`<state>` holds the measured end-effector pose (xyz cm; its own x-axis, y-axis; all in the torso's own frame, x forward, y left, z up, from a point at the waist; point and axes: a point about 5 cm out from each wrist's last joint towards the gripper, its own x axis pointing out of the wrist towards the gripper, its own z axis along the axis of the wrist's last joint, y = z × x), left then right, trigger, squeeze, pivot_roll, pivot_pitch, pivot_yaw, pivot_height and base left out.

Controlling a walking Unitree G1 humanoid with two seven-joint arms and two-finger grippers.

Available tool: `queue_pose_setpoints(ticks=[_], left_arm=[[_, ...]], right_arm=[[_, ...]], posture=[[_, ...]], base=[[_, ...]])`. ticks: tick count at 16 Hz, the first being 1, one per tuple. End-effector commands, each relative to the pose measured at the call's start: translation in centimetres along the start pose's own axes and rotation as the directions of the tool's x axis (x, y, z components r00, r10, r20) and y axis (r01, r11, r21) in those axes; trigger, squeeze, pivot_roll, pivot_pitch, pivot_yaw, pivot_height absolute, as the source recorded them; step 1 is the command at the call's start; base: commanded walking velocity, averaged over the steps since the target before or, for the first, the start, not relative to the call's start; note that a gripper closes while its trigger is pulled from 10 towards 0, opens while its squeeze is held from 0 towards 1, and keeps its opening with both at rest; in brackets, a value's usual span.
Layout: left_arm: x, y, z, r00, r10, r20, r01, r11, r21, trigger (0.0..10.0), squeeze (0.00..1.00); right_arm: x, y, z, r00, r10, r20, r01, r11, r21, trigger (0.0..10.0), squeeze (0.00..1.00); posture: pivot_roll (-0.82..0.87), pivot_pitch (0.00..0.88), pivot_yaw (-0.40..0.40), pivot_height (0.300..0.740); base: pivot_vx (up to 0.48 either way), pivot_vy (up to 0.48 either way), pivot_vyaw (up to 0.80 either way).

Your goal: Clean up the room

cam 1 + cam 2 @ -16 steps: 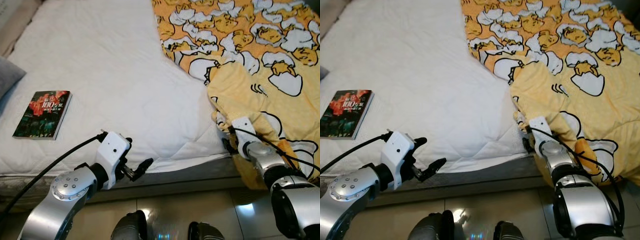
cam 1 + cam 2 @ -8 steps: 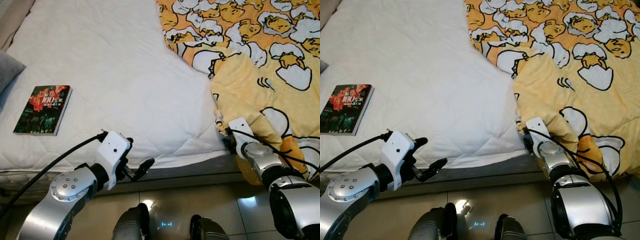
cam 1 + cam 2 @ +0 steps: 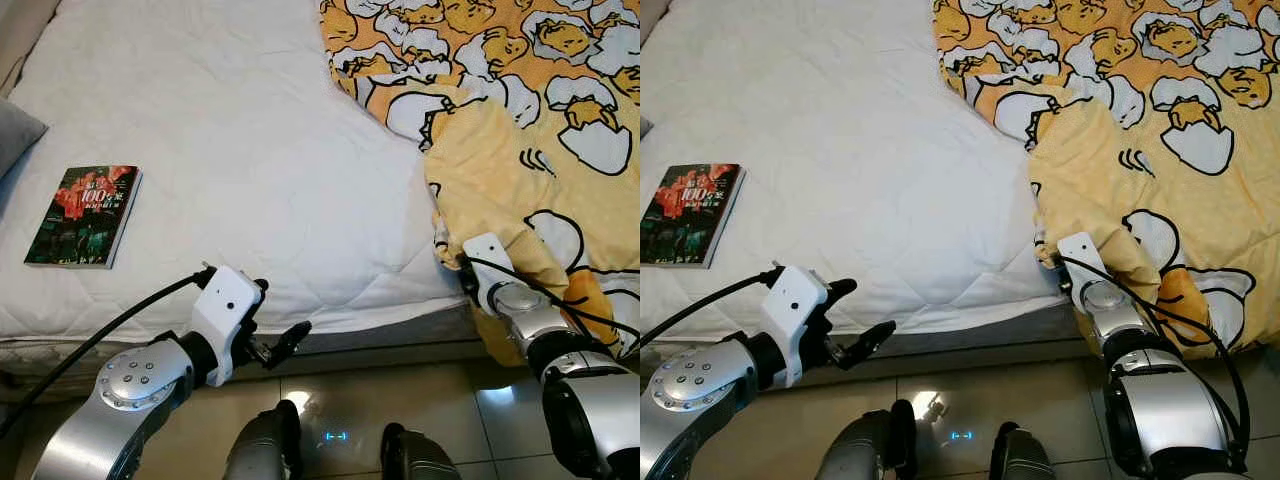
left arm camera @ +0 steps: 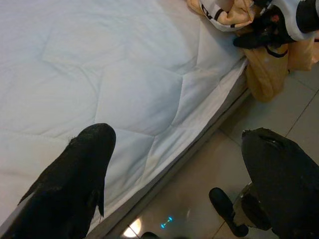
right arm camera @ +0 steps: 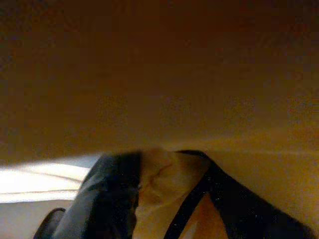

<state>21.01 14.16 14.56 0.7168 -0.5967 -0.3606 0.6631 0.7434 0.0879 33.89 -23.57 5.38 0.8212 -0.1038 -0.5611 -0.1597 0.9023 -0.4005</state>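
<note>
A: Start with the left eye view. What lies on the bed [image 3: 230,150]?

B: A white quilted mattress cover, with a yellow blanket [image 3: 520,110] printed with egg cartoons spread over the right part and drooping over the near edge. A book [image 3: 84,216] with a dark red cover lies flat near the left side, well apart from the blanket. A grey pillow corner [image 3: 15,135] shows at the far left.

A: And the arms?

B: The left gripper [image 3: 272,345] hangs just in front of the mattress edge, above the tiled floor [image 3: 400,390], holding nothing. The right gripper [image 3: 462,275] is pushed into the blanket's hanging fold at the bed's edge.

A: Does the right eye view add anything?

B: Same scene. The right gripper [image 3: 1060,270] meets the blanket [image 3: 1140,200] where it drapes off the bed, its fingers buried in cloth. The robot's feet show on the floor below.

A: The left wrist view?

B: Its two black fingers [image 4: 75,174] stand wide apart, with the mattress edge and floor between them. Beyond, the right gripper [image 4: 269,30] is at the blanket corner.

A: The right wrist view?

B: Dim yellow cloth [image 5: 164,74] presses close to the lens, and a bunched piece of it lies between the dark fingers [image 5: 104,194], which are not closed on it.
</note>
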Motion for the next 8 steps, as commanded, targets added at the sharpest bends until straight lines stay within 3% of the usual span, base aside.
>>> queue_pose_setpoints(ticks=[1,8], left_arm=[[-0.19,0.08,0.03,1.000,0.009,-0.006,-0.009,1.000,0.004,10.0,1.00],[-0.10,-0.28,-0.03,1.000,-0.017,-0.004,0.017,1.000,0.007,10.0,1.00]], right_arm=[[-0.05,0.28,-1.01,0.999,0.010,-0.040,-0.009,1.000,0.010,0.0,0.00],[-0.04,0.43,-1.04,0.999,0.016,-0.035,-0.015,1.000,0.025,0.0,0.00]], posture=[[0.18,0.272,0.068,0.740],[0.17,0.259,0.064,0.740]], base=[[0.000,0.000,0.00],[0.000,0.000,0.00]])
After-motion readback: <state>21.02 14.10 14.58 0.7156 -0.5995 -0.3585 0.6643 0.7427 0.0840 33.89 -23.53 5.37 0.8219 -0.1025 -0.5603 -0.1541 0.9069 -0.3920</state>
